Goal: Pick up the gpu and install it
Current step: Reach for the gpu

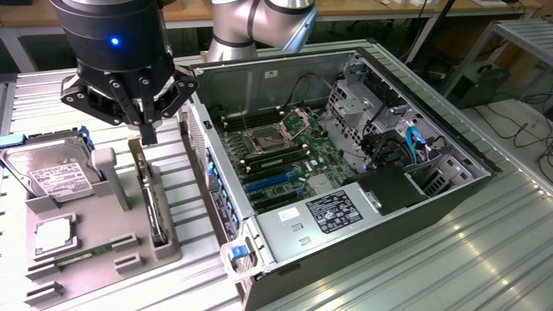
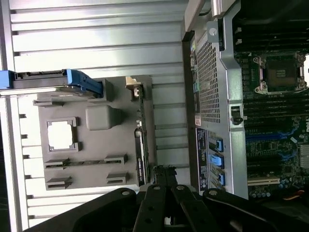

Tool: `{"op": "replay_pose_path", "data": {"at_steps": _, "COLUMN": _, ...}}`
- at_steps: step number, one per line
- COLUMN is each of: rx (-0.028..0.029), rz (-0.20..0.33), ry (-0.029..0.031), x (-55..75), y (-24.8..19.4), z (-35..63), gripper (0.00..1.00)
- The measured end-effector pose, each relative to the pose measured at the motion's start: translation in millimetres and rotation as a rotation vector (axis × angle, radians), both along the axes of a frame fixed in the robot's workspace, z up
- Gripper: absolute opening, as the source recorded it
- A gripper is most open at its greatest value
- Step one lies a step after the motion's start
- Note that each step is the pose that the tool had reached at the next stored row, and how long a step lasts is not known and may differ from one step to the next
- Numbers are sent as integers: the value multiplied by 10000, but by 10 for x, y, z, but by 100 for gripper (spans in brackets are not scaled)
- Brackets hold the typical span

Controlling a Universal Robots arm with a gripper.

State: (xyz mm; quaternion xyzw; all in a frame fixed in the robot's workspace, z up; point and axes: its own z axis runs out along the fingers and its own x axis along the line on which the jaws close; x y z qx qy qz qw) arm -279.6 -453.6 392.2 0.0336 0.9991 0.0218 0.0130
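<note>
Above the upright gpu (image 1: 154, 201) the gripper (image 1: 149, 137) hangs shut — seemingly a light, stiff, fragile card, best pinched by its top edge.

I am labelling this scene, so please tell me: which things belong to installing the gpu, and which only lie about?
For the job: thin flat black gpu card, on edge in the grey plastic tray; open grey metal computer case; black pincer, shut, above the card.
Lying about: silver hard drive with white label; square silver processor chip; narrow green memory stick.
</note>
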Motion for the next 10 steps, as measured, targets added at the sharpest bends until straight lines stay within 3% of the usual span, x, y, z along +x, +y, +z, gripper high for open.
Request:
{"op": "replay_pose_path", "data": {"at_steps": 4, "rx": 1, "rz": 49, "ry": 1, "x": -101, "y": 23, "z": -5, "gripper": 11}}
{"op": "replay_pose_path", "data": {"at_steps": 10, "rx": 1, "rz": 504, "ry": 2, "x": -131, "y": 36, "z": -12, "gripper": 11}}
